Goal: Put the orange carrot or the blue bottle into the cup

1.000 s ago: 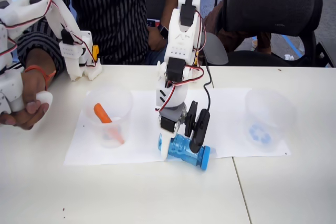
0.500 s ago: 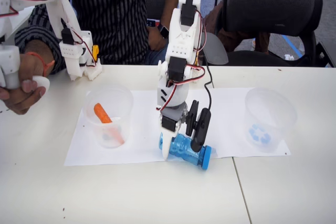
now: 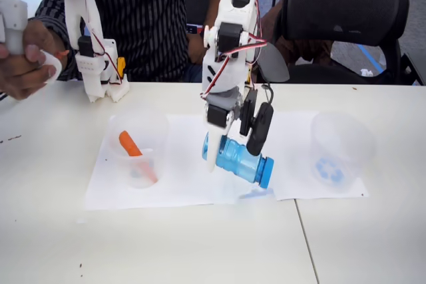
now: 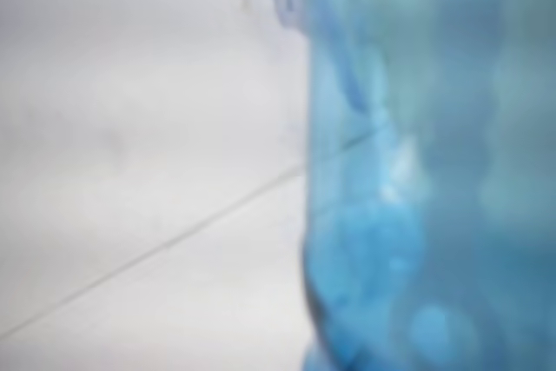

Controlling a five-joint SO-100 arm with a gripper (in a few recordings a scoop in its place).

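The translucent light-blue ribbed plastic bottle (image 3: pixel 237 159) with a solid blue screw cap hangs clear of the table, lying sideways with the cap end lower and to the right in the fixed view. The two-finger gripper (image 3: pixel 234 143) pinches it across the body, white finger on the left, black camera on the right. In the wrist view the bottle (image 4: pixel 417 171) is a blur close to the lens. Left of the gripper, a clear plastic cup (image 3: pixel 138 149) holds the small bright orange tapered carrot (image 3: pixel 130 144). Right of it stands the wide frosted clear cup (image 3: pixel 341 151) with a blue dotted base patch, well apart, with bare white paper sheet (image 3: pixel 293 138) between. The white table (image 3: pixel 200 244) in front lies open.
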